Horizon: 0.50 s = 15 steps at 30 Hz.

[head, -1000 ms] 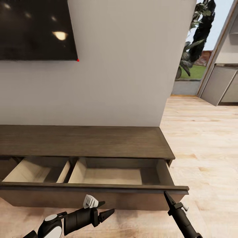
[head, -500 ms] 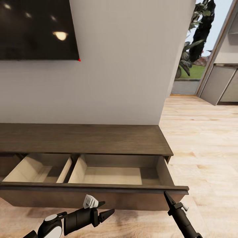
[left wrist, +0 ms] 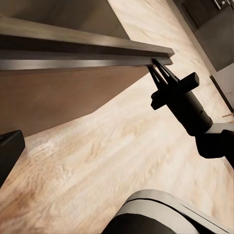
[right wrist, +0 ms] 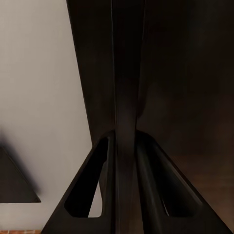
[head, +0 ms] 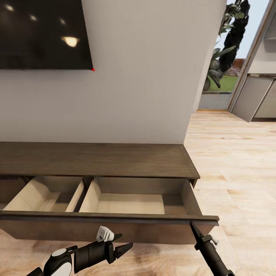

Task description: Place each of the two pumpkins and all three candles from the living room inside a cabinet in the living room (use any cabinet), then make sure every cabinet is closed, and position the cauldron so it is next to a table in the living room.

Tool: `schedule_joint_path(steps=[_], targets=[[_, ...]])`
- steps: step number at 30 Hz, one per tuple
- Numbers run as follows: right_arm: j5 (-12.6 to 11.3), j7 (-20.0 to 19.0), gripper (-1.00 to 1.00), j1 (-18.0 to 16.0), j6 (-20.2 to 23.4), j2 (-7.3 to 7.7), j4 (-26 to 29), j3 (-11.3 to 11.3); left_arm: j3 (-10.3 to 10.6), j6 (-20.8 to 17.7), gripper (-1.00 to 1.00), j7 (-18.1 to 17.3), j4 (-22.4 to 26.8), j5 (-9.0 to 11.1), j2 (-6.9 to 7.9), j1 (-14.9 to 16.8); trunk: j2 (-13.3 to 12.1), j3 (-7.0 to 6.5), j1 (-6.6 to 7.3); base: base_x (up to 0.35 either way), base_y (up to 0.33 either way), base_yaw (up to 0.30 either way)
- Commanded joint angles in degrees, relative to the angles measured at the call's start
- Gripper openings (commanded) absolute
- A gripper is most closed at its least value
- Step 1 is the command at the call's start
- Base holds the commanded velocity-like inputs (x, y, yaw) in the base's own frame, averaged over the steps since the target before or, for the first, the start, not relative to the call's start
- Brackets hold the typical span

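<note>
The long dark brown cabinet stands against the white wall with its wide drawer pulled out, showing two tan compartments with bare bottoms. My right gripper is shut on the right end of the drawer front. The right wrist view shows its fingers pinching the thin top edge. My left gripper hangs open below the drawer front, over the floor, holding nothing. In the left wrist view the right gripper grips the drawer front. The pumpkins, candles and cauldron are out of view.
A dark TV screen hangs on the wall above the cabinet. Light wooden floor runs to the right, past the wall's corner, toward a doorway with plants and grey cupboards.
The drawer has come out a little further. The cabinet top and the wall have slid slightly away in the picture, while both grippers keep their places in it.
</note>
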<state>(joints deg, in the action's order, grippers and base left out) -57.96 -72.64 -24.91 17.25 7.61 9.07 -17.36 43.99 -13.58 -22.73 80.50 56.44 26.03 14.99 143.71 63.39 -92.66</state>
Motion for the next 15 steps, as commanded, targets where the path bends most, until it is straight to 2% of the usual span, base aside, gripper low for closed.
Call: schedule_joint_path(steps=[1,15], targets=[[-1.01,-0.57,-1.00,-0.05,1.13,0.03,0.07,-1.01,0.05,-0.39,1.00,-0.03,0.06,0.60,0.05,0.04,0.03,0.04,0.02,-0.012,0.000,0.000],[-1.01,-0.65,-1.00,-0.04,1.12,0.03,0.14,-1.01,0.05,-0.39,1.00,-0.03,0.10,0.60,0.05,0.04,0.03,0.04,0.02,-0.068,0.000,0.000]])
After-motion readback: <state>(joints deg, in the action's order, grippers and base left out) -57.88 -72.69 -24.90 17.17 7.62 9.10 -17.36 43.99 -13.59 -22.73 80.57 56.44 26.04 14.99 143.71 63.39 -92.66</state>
